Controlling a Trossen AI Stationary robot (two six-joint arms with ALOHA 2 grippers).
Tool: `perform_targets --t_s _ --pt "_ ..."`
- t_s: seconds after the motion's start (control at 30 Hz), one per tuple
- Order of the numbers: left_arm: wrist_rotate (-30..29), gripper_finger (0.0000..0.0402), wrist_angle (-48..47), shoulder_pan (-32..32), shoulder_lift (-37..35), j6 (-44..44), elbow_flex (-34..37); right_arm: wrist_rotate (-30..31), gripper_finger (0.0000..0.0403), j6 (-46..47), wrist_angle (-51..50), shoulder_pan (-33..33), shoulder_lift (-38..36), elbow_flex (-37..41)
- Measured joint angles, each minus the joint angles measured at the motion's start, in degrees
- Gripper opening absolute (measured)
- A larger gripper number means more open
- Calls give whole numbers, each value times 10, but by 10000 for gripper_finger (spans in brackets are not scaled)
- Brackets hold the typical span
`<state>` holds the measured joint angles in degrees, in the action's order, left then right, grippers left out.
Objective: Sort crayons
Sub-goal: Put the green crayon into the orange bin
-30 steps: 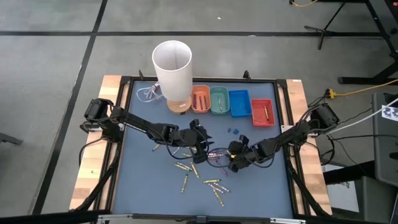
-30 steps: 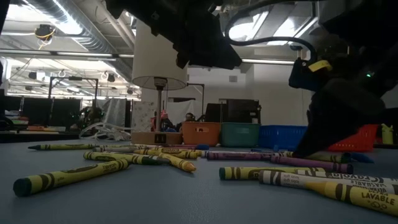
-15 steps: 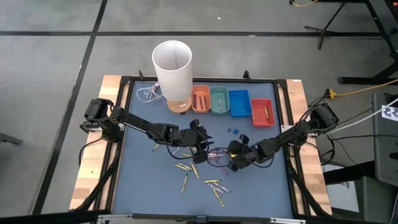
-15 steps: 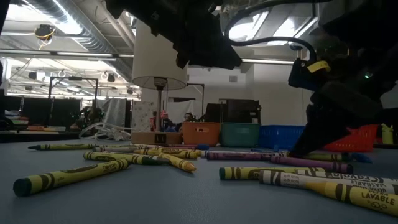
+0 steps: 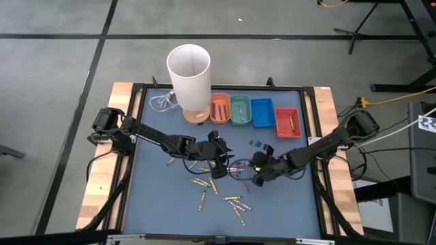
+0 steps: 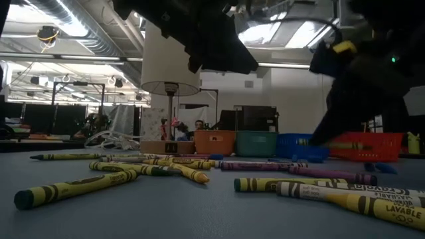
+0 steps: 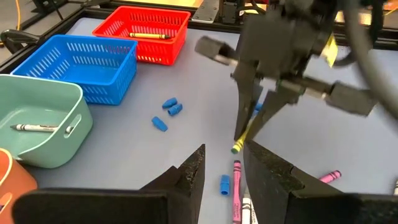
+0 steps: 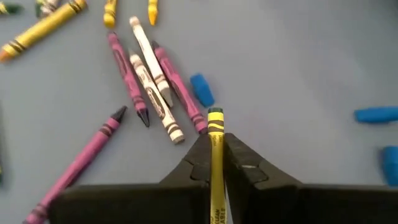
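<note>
Yellow crayon [image 8: 215, 155] now pinched in right gripper [image 7: 244, 138] jaws, lifted off table [image 5: 286, 204] near blue bits [image 7: 166, 112]; jaws were wide a second ago. Next likely: carry to red tray [image 5: 287, 123]. Left gripper [image 7: 221, 171] jaws part open, empty, beside pile [image 5: 216, 187].

The blue table [image 5: 153, 197] lies bare along its near-left part and its near-right part — room to pass there. The middle is cluttered: loose crayons [image 5: 204, 187] lie scattered in a patch, with purple and white ones [image 8: 152, 74] bunched close together beside small blue bits [image 7: 168, 112]. Both arms crowd that patch, the left gripper [image 5: 219, 155] just beside the right gripper [image 5: 257, 178], which carries a yellow crayon [image 8: 216, 155] above the mat. Along the far edge stand a tall white cylinder [image 5: 189, 71] and a row of trays [image 5: 252, 112] — a barrier there.
</note>
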<state>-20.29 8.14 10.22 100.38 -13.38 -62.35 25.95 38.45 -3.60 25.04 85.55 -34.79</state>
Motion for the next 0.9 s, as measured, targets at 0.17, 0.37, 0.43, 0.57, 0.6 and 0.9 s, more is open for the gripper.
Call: perform_targets --t_s 0.17,0.37,0.43,0.57,0.6,0.9 --pt "0 94 0 0 0 0 0 34 20 -18 -54 0 -72 -1" --pt "-1 94 0 0 0 0 0 149 22 -29 -169 0 -165 -1" --pt "-1 94 0 0 0 0 0 192 22 -28 -213 -1 -192 -1" --pt "-1 94 0 0 0 0 0 246 23 -9 -280 -28 -232 -2" --pt "-2 94 0 0 0 0 0 254 23 0 -293 -40 -239 -2" --pt "-2 94 0 0 0 0 0 255 23 18 -373 -193 -246 -2"
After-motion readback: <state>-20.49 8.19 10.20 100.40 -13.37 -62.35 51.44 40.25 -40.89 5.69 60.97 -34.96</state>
